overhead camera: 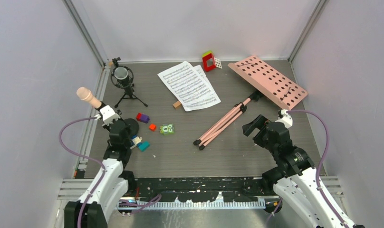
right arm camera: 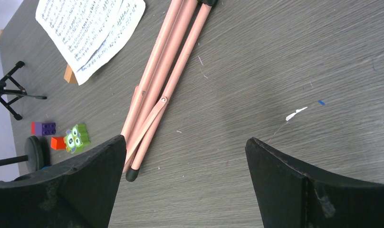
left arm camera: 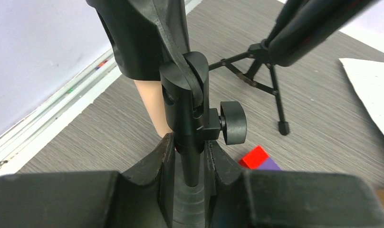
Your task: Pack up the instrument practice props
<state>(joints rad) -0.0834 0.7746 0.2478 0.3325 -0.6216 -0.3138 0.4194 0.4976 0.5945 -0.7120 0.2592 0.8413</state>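
The beige-pink microphone [overhead camera: 88,96] leans to the left on its black stand, whose round base [overhead camera: 131,126] is by my left gripper [overhead camera: 109,118]. In the left wrist view the left gripper [left arm camera: 190,159] is shut on the thin black stand post [left arm camera: 192,166], just under the clamp knob [left arm camera: 234,122]. The pink music stand lies flat, its perforated desk [overhead camera: 268,80] at the back right and its folded legs [overhead camera: 223,122] pointing to the middle. White sheet-music pages [overhead camera: 189,85] lie at the back centre. My right gripper [overhead camera: 254,126] hangs open over bare table [right arm camera: 185,142], right of the leg tips [right arm camera: 133,173].
A black tripod microphone with a shock mount [overhead camera: 123,80] stands at the back left. Small toy blocks [overhead camera: 154,127] are scattered near the left arm, a wooden block [overhead camera: 177,104] lies by the pages, and a red toy [overhead camera: 208,61] is at the back. Walls enclose three sides.
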